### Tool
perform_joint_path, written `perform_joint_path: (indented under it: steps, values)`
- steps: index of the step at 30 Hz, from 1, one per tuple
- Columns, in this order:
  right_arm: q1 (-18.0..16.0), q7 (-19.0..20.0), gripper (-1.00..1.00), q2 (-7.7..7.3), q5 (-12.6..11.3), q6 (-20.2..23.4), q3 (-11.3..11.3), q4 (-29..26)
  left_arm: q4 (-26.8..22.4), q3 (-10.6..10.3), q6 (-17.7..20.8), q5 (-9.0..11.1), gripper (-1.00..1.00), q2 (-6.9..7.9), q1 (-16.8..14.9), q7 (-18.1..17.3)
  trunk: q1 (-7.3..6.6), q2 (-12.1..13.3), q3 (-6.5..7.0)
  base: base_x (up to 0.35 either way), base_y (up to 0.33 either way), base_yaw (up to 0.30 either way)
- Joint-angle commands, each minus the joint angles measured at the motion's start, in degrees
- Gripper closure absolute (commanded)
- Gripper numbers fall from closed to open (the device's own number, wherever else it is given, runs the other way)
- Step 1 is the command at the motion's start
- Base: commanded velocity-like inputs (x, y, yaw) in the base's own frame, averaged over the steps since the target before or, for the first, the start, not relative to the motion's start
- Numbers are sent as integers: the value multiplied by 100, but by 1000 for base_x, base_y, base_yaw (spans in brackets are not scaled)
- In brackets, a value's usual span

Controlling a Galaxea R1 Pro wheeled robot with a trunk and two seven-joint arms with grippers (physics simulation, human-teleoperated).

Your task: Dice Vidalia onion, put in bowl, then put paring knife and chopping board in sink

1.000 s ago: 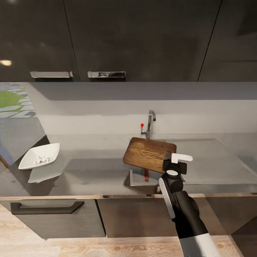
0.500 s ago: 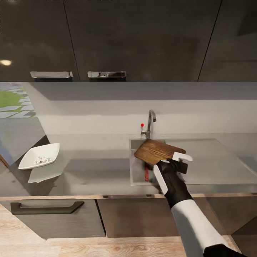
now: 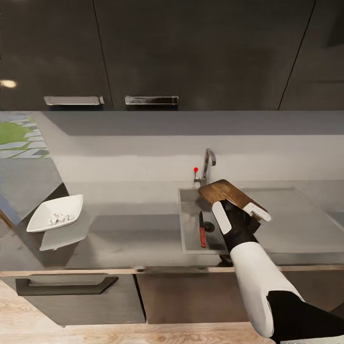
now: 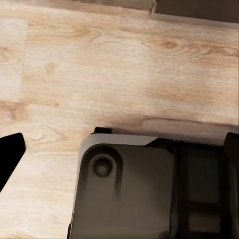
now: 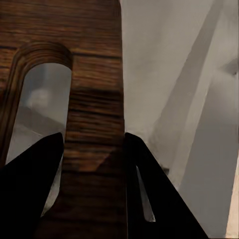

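Tilted steeper: chopping board [image 3: 229, 193] | right hand [image 3: 248, 215] clamped on it | knife [image 3: 201, 229] uncovered in sink [image 3: 191, 239]

Desk [image 3: 124, 229]: grey, slightly glossy, running along a pale backsplash, with a thin pale front edge.
Bowl [image 3: 55, 213]: white, squarish, resting on the desk near its left end, small pale pieces inside.
Sink [image 3: 191, 239]: steel basin sunk into the desk, right of centre.
Knife [image 3: 201, 230]: red handle, dark blade, lying flat on the sink floor.
Faucet [image 3: 207, 167]: chrome, standing on the desk behind the sink, red knob beside it.
Drainboard [image 3: 296, 215]: flat steel, right of the basin.
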Motion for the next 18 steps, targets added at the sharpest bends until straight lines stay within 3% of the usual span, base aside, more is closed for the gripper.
perform_joint_path:
  steps: [1,13,18]
  values:
    - [-6,-58,100,7,-19,25,-31,-4,-4,1,-9,34,-100,-2,1,6,4,-7,-7,200,254,0]
    - [-2,-324,100,7,-82,-233,-56,16,13,1,-9,33,-100,-2,1,6,4,-7,-7,180,267,0]
    - [-3,-326,100,7,-590,-470,-59,328,13,1,-8,37,-100,-3,1,6,4,-7,-7,38,81,0]
